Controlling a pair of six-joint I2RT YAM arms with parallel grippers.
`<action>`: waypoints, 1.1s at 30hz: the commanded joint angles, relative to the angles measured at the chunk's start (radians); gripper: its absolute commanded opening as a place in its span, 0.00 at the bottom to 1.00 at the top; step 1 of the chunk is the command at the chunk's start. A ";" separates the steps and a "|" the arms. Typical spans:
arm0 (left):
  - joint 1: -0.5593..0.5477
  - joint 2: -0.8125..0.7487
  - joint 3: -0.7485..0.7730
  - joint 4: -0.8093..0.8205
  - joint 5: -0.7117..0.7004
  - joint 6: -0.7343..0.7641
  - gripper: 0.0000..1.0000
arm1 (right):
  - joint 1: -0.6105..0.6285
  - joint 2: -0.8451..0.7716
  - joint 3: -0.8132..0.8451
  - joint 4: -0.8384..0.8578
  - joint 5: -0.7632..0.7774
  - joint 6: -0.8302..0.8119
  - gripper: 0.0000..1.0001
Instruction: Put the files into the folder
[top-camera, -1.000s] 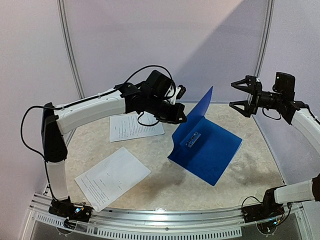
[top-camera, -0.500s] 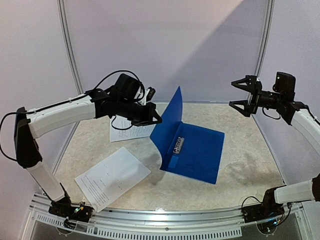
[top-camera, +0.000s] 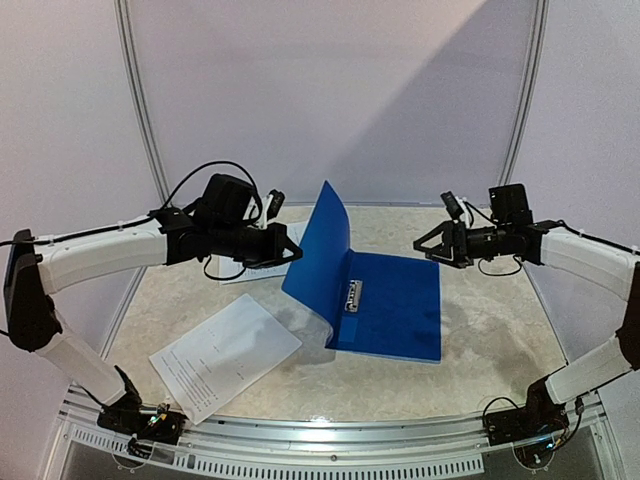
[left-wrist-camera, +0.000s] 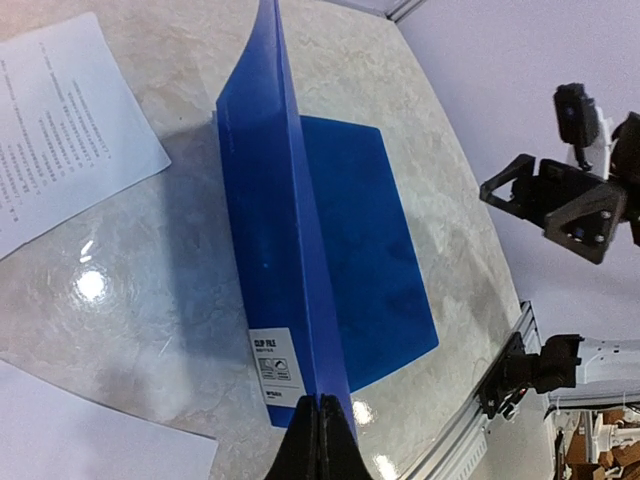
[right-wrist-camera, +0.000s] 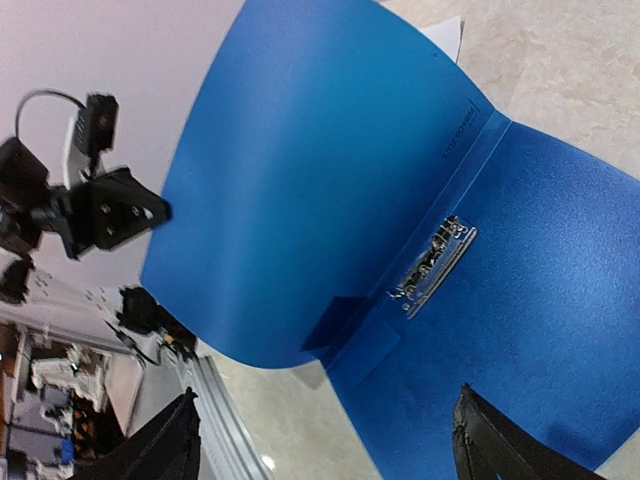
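Folder (top-camera: 395, 315) cover upright, pinched by left tool (top-camera: 292, 256) | right tool (top-camera: 432, 244) spread, near far corner

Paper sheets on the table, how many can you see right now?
2. One sheet lies near the front left edge; the other lies farther back, partly hidden by the left arm. The raised cover of the folder could hide more.

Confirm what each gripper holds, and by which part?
Left gripper pinches the folder by its raised cover's edge, beside the white label. Right gripper is open, holding nothing.
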 joint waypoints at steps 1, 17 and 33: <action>-0.004 -0.051 -0.106 -0.067 -0.018 0.031 0.00 | 0.021 0.124 0.019 -0.063 0.055 -0.203 0.81; -0.011 -0.199 -0.417 0.130 0.011 -0.064 0.00 | 0.061 0.242 -0.062 -0.161 0.196 -0.346 0.59; -0.252 -0.411 -0.703 0.391 -0.363 -0.369 0.00 | 0.122 0.439 0.098 -0.288 0.377 -0.526 0.34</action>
